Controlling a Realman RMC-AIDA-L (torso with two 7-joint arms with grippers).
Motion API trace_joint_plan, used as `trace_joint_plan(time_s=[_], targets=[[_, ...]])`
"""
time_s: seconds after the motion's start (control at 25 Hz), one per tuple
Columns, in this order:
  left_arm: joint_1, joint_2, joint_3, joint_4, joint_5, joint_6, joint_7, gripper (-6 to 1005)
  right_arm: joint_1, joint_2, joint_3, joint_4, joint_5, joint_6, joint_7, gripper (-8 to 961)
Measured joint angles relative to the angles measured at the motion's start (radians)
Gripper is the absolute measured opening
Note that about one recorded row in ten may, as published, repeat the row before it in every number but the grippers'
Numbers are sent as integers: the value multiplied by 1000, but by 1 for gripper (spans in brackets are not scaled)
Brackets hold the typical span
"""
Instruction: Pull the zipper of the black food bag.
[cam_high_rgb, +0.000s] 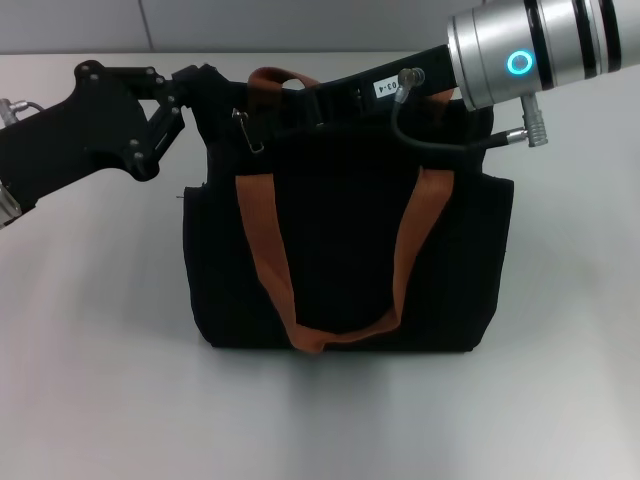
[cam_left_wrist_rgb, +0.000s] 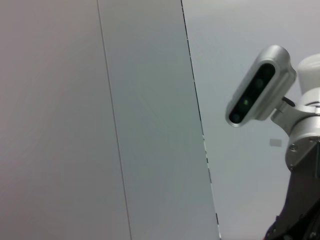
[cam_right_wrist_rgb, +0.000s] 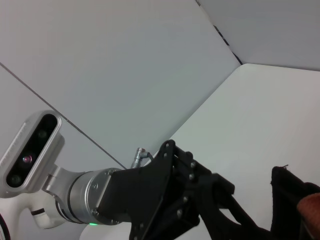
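Note:
The black food bag (cam_high_rgb: 340, 250) stands upright in the middle of the table, with one rust-brown handle (cam_high_rgb: 265, 250) hanging down its front. The zipper's silver pull tab (cam_high_rgb: 245, 130) hangs at the bag's top edge, near its left end. My left gripper (cam_high_rgb: 205, 85) is at the bag's top left corner. It also shows in the right wrist view (cam_right_wrist_rgb: 220, 200), close to the bag's corner (cam_right_wrist_rgb: 295, 195). My right gripper (cam_high_rgb: 325, 100) reaches from the upper right along the bag's top, black against black. The zip track is hidden.
The bag stands on a white table (cam_high_rgb: 100, 350) with grey wall panels behind it. The right arm's silver wrist and cable (cam_high_rgb: 430, 140) hang over the bag's top right. The left wrist view shows only the wall and the right arm's wrist camera (cam_left_wrist_rgb: 257, 87), wrist and part of its black gripper.

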Motion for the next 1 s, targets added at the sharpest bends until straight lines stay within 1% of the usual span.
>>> trace_joint_plan(time_s=[0.36, 0.64, 0.76, 0.8, 0.92, 1.0], targets=[[5, 2, 0, -2, -12, 0, 0, 18, -3, -3, -11, -2, -4, 0, 1, 1], [8, 2, -1, -3, -24, -5, -8, 18, -9, -3, -13, -19, -41, 3, 14, 1], [14, 4, -1, -3, -34, -6, -12, 18, -29, -3, -12, -45, -56, 4, 27, 1], [18, 5, -1, -3, -43, -6, -12, 18, -49, -2, -12, -77, -74, 5, 42, 1], [24, 5, -2, -3, -49, -6, -12, 18, -69, 0, -12, -112, -96, 6, 61, 1], [27, 6, -2, -3, -51, -6, -12, 18, -104, 1, -12, -159, -115, 8, 83, 0]])
